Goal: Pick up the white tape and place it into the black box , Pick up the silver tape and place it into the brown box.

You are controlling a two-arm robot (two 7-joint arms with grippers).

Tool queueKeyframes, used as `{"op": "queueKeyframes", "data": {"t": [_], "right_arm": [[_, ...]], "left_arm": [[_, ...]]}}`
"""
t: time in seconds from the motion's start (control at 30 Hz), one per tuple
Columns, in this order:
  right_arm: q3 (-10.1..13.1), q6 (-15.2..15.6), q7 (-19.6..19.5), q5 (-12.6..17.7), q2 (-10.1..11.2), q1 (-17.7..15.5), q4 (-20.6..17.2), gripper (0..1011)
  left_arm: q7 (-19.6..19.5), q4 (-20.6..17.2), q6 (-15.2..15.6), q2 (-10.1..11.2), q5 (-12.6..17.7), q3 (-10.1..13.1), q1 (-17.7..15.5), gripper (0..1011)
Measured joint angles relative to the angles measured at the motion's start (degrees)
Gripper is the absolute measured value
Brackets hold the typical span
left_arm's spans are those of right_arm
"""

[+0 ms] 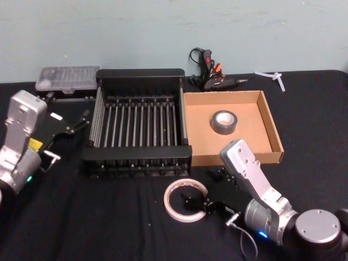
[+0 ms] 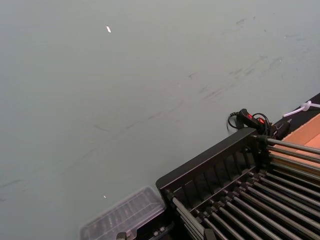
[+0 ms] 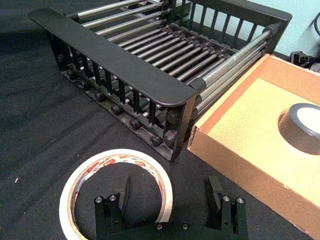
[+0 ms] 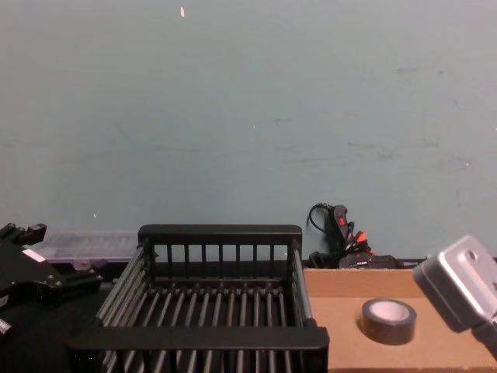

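Note:
The white tape [image 1: 173, 202] lies flat on the black cloth just in front of the black box [image 1: 138, 74]. My right gripper [image 1: 204, 188] hangs low over it and is open. In the right wrist view one finger [image 3: 122, 192] stands inside the white tape [image 3: 75, 180] and the other finger [image 3: 215, 192] outside its wall. The silver tape [image 1: 223, 122] lies flat in the brown box [image 1: 272, 125], which sits against the black box's right side. At the table's left, my left gripper [image 1: 76, 123] is parked, open and holding nothing.
A clear plastic case [image 1: 68, 79] lies behind the black box at the back left. A black tool with a cable [image 1: 209, 73] and a white piece [image 1: 272, 76] sit at the back near the wall. Bare black cloth stretches in front of the boxes.

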Motion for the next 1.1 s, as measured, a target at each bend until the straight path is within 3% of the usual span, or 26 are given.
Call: {"op": "queueKeyframes", "data": {"t": [0.43, 0.63, 1.1], "right_arm": [[0.0, 0.0, 0.0, 0.0, 0.0, 0.0, -0.1, 992], [0.0, -0.1, 0.0, 0.0, 0.0, 0.0, -0.1, 883], [0.0, -0.1, 0.0, 0.0, 0.1, 0.0, -0.1, 446]], "left_arm": [[0.0, 0.0, 0.0, 0.0, 0.0, 0.0, 0.0, 1001], [0.0, 0.0, 0.0, 0.0, 0.0, 0.0, 0.0, 1001], [0.0, 0.0, 0.0, 0.0, 0.0, 0.0, 0.0, 1001]]}}
